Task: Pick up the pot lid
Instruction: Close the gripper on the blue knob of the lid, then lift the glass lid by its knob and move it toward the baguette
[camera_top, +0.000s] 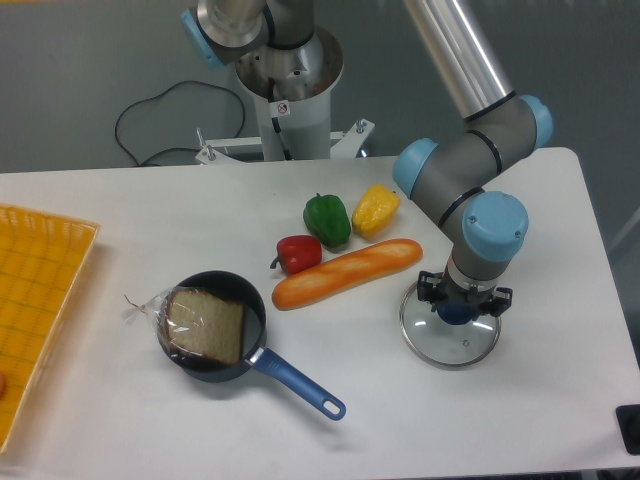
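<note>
Currently | pot lid (445, 348) | likely glass: stiff, slippery, breakable (light enough) | best hold: centre knob (455, 314) | gripper (458, 305) directly over lid; finger spacing cannot be told | bread loaf (346, 272) left of lid

No words, brand names or numbers can be read anywhere in view. The one sign is a small round sticker (283, 108) on the white column (300, 125) of the robot's base, which stands behind the far edge of the desk (520, 400). It shows a red ring with a red slash across a dark figure on white. The figure inside the ring is too small to make out.
</note>
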